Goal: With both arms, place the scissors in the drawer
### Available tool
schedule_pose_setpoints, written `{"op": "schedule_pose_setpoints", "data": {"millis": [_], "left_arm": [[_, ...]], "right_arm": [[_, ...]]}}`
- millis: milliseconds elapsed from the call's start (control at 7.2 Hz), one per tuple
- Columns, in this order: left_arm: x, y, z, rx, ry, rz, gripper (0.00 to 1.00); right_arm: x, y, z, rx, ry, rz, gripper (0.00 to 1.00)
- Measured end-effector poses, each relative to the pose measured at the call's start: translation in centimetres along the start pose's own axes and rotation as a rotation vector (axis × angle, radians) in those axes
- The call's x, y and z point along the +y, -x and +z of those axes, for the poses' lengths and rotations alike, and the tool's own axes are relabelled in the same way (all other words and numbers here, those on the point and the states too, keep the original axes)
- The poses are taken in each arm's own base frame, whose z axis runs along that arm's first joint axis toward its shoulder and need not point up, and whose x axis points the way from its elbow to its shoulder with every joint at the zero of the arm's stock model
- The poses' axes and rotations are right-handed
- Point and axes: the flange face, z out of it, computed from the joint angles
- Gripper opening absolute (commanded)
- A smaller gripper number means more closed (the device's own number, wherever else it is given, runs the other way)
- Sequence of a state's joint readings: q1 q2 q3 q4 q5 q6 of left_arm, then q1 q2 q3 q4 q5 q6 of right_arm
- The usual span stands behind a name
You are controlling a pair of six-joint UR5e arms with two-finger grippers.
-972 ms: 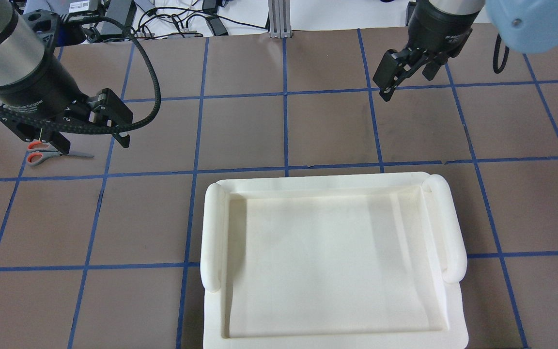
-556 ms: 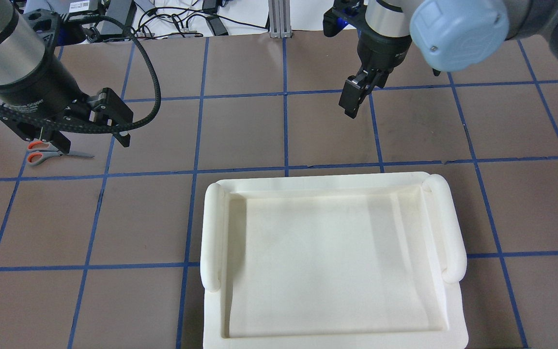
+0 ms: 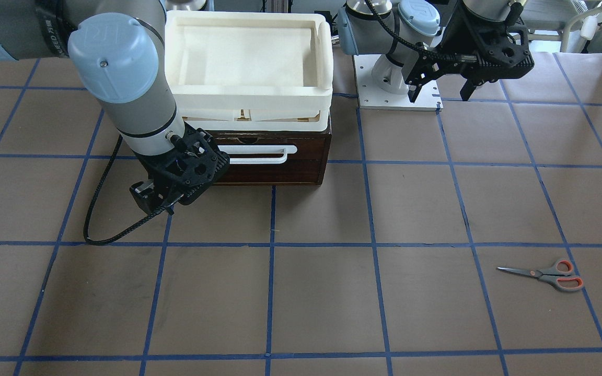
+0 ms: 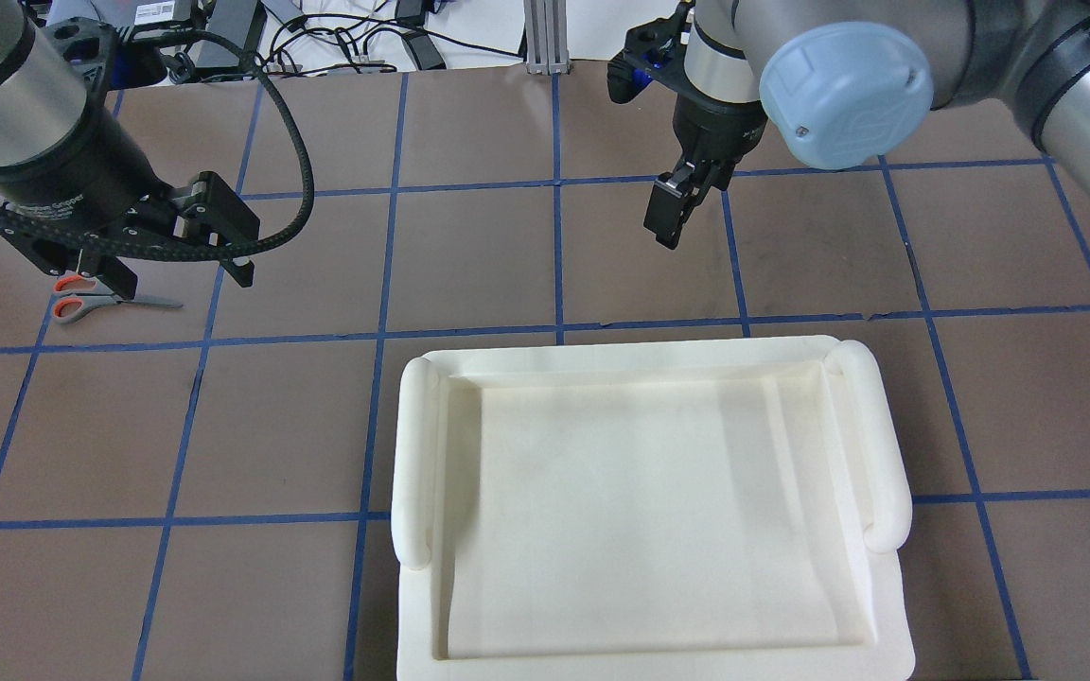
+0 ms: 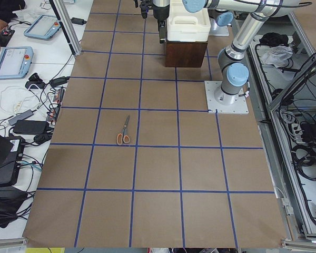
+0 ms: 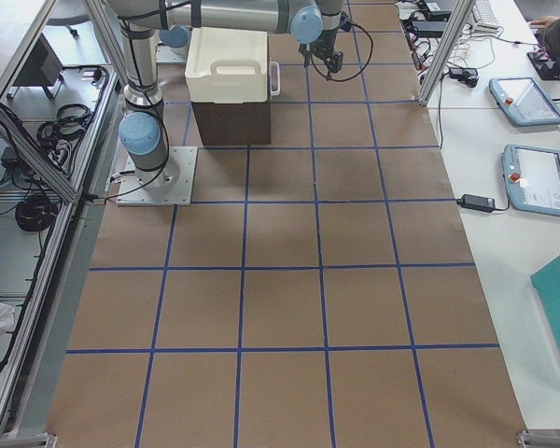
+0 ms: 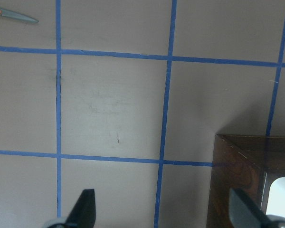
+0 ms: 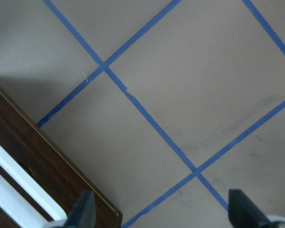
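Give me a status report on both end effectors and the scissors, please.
Left end effector open, raised; right end effector open, also raised. Scissors flat on the table, untouched. Drawer shut, foam tray on top.

in the front view the right gripper (image 3: 157, 203) masks one end of the drawer (image 3: 280, 172) front and of its white handle (image 3: 259, 155). from overhead the drawer lies wholly hidden under the white foam tray (image 4: 417, 445), and well to the drawer's left the left gripper (image 4: 181, 274) covers part of the scissors (image 4: 114, 302) handles. the left wrist view crops the scissors to a blade tip.
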State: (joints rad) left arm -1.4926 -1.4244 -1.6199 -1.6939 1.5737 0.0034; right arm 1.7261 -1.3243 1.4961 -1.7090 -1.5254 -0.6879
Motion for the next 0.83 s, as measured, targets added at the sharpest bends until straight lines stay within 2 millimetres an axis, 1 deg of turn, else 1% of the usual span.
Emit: {"op": "schedule_pose_setpoints", "data": {"millis": [139, 278, 417, 556, 833], "left_arm": [[0.0, 0.0, 0.0, 0.000, 0.000, 0.001, 1.00], [0.0, 0.0, 0.0, 0.000, -0.002, 0.000, 1.00], [0.0, 0.1, -0.1, 0.001, -0.005, -0.001, 1.00], [-0.1, 0.0, -0.1, 0.001, -0.006, -0.001, 1.00], [-0.1, 0.0, 0.0, 0.003, -0.003, 0.000, 1.00]], "right_arm": [[0.0, 0.3, 0.6, -0.016, -0.001, 0.038, 1.00], [-0.1, 1.0, 1.1, -0.031, -0.001, 0.048, 1.00], [-0.5, 2.1, 1.9, -0.029, -0.008, 0.019, 1.00], [-1.3, 3.1, 2.7, -0.014, -0.020, -0.056, 1.00], [-2.7, 5.4, 4.2, 0.003, -0.002, -0.308, 1.00]]}}
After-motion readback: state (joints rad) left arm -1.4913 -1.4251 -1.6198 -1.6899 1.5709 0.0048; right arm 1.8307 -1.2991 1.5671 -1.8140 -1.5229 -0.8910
